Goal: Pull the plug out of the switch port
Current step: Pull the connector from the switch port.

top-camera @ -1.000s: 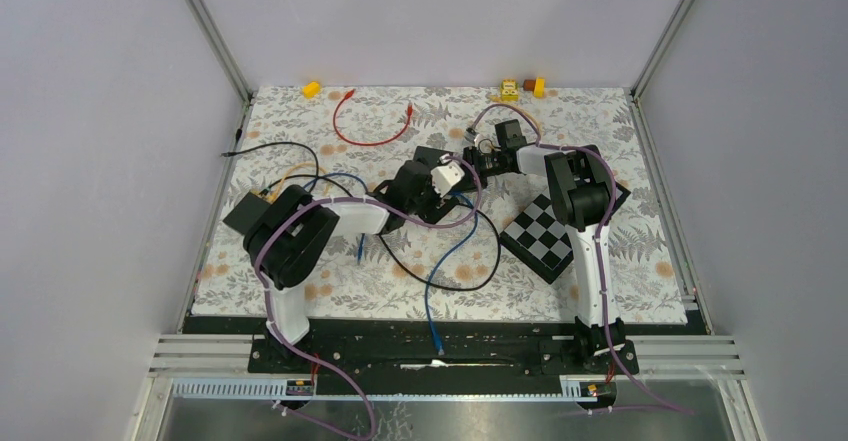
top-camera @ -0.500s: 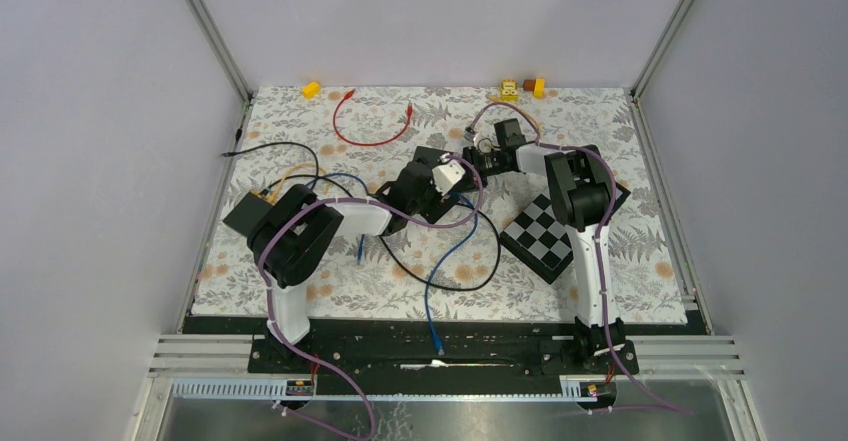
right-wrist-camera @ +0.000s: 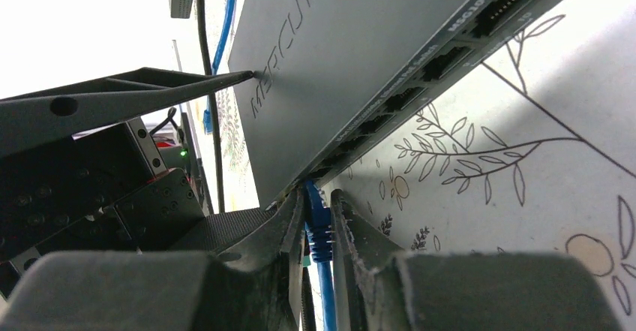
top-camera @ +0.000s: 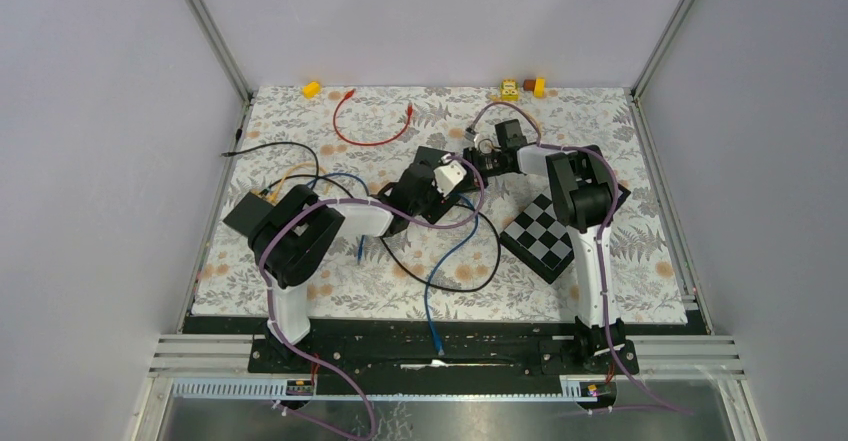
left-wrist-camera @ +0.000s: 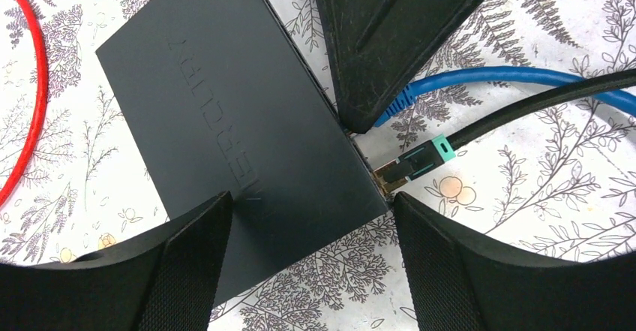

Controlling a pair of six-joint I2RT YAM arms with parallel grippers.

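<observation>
Right fingers on the blue plug at the MERCURY switch.

My right gripper (right-wrist-camera: 317, 203) is pinched narrow around the blue plug (right-wrist-camera: 319, 241), whose tip meets the port row of the switch (right-wrist-camera: 360, 38). The lid reads MERCURY in grey letters. A small front label reads MSG10CP. My left gripper (left-wrist-camera: 311, 203) is spread wide, straddling the switch's near corner. A teal-booted plug (left-wrist-camera: 420, 158) sits in a neighbouring port. Both my arms reach to the middle of the floral mat (top-camera: 620, 261), with the right wrist bent left and low.
</observation>
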